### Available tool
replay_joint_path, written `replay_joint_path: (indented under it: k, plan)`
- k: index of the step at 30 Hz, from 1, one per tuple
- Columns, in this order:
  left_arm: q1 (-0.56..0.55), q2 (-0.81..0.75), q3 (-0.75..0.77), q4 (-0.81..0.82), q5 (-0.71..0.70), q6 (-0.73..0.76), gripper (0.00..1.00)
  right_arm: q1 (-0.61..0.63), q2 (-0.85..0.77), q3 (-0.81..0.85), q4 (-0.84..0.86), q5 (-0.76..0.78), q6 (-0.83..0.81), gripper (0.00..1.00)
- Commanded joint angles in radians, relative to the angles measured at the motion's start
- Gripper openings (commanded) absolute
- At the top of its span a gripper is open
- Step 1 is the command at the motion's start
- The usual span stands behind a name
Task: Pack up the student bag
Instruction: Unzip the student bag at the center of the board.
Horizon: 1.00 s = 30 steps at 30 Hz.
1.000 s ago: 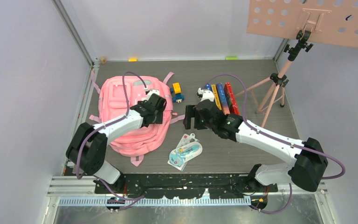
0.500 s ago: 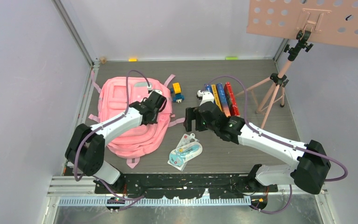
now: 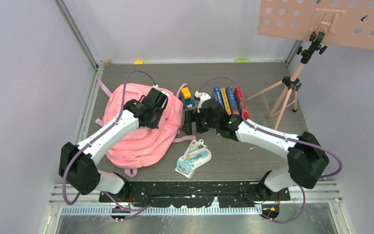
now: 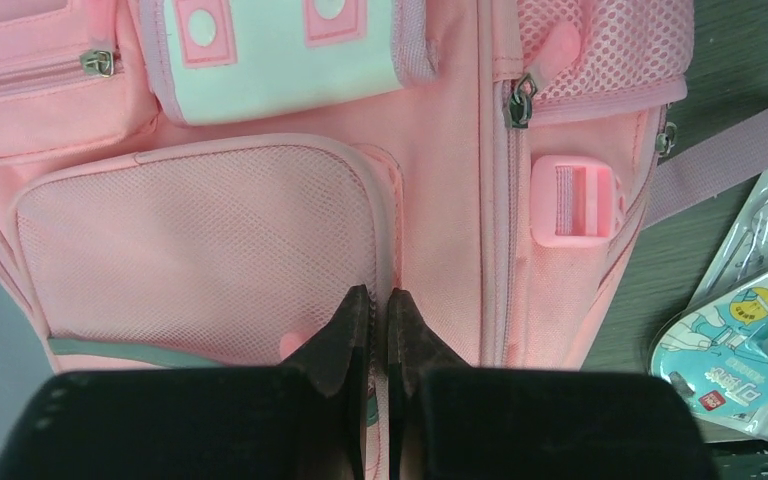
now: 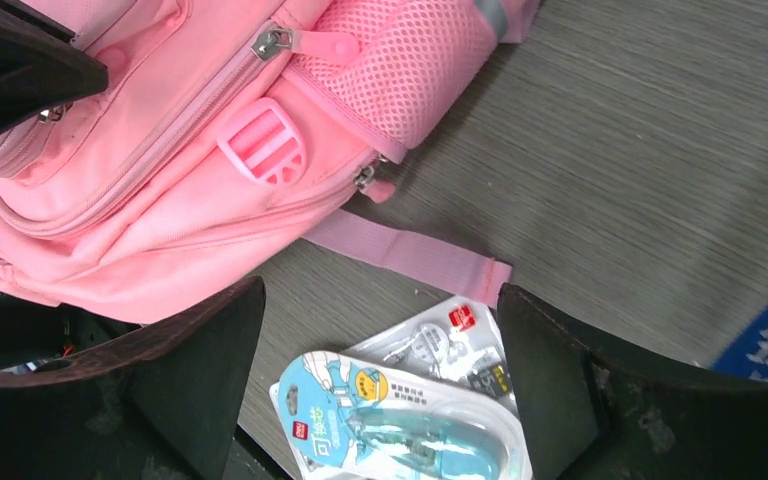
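We see the left pincer [image 4: 378, 300] pressed together on the student bag [image 4: 450, 200], a thin fold of pink fabric nipped between its tips at the right edge of a mesh pocket [image 4: 200, 240] — the bag spreads ahead of it and to both sides. The right pincer [image 5: 380, 290] stands spread wide over the table [image 5: 660, 150]; the bag lies ahead and left of its 2 fingers, a loose pink strap [image 5: 410, 255] crosses between them — and a packaged correction tape [image 5: 400, 425] sits nearer the wrist.

The top view looks steeply down from above and behind, taking in the whole bench [image 3: 238, 163]. Both wrist views sit close, facing downward, sharing the side of the student bag [image 4: 440, 260] and its buckle [image 4: 575, 200].
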Motion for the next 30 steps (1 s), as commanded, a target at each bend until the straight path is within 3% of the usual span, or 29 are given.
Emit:
replay_joint_path:
  k: [1,8,17,30]
  plan:
    - [0.01,-0.064,-0.025,0.057,0.019,0.062,0.0,-0.005,0.077,0.037,0.154,-0.162,-0.001,0.89]
    - [0.025,-0.11,-0.069,0.103,-0.024,0.102,0.0,0.002,0.197,-0.015,0.331,-0.271,-0.042,0.69]
    - [0.083,-0.164,-0.101,0.127,-0.029,0.079,0.0,0.017,0.338,-0.053,0.49,-0.157,-0.113,0.67]
    - [0.109,-0.176,-0.107,0.13,-0.007,0.072,0.0,0.102,0.406,-0.037,0.565,-0.049,-0.183,0.58]
